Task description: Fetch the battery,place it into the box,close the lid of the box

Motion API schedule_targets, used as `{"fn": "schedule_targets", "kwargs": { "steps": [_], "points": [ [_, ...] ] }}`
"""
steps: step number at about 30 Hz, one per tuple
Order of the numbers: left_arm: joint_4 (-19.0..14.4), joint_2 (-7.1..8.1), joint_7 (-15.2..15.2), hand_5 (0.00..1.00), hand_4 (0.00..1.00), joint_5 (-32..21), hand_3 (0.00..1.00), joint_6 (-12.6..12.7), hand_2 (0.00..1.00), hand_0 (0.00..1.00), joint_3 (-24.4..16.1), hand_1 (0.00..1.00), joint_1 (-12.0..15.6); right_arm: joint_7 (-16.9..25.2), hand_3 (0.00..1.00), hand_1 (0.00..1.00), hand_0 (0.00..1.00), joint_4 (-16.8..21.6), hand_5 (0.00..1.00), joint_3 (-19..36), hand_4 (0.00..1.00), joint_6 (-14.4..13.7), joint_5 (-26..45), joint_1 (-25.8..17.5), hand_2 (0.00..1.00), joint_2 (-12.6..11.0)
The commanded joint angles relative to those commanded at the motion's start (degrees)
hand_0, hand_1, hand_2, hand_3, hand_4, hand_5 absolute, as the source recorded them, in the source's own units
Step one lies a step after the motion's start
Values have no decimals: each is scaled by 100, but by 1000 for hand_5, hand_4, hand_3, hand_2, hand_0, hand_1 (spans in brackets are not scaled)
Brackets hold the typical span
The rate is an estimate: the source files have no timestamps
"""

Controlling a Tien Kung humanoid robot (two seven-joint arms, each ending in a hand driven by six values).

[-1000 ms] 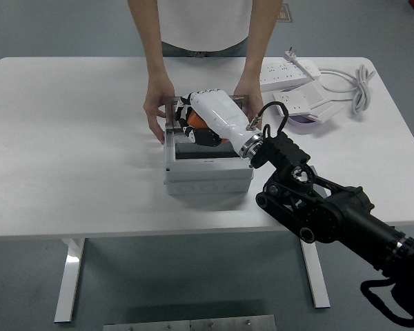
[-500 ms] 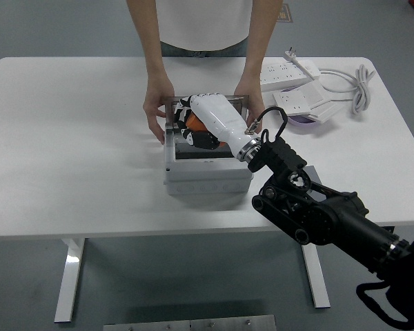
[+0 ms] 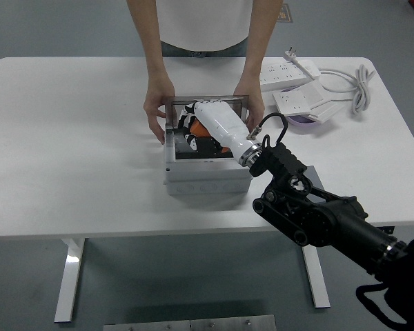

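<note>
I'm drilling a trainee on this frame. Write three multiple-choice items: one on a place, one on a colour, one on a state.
1. Where is the right hand?
A. Inside the open box
B. On the power strips
C. At the table's near edge

2. What colour is the battery in that hand?
A. Blue
B. Orange
C. Green

3. What do the person's hands do?
A. Hang clear of the table
B. Hold the lid up
C. Coil the cable

Answers: 1 A, the hand reaches down between the box walls. 2 B, orange shows between the fingers. 3 B, both hands grip the raised lid's sides.
</note>
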Motion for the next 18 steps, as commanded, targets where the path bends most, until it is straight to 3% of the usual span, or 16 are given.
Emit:
{"fn": "schedule_targets", "kwargs": {
  "steps": [18],
  "points": [
    [17,-5,-68,2,528,-34,596,6,584,643,53,690,-42,66,359,238,219,-196,2,-304,298,34,284,43,313,-38]
  ]
}}
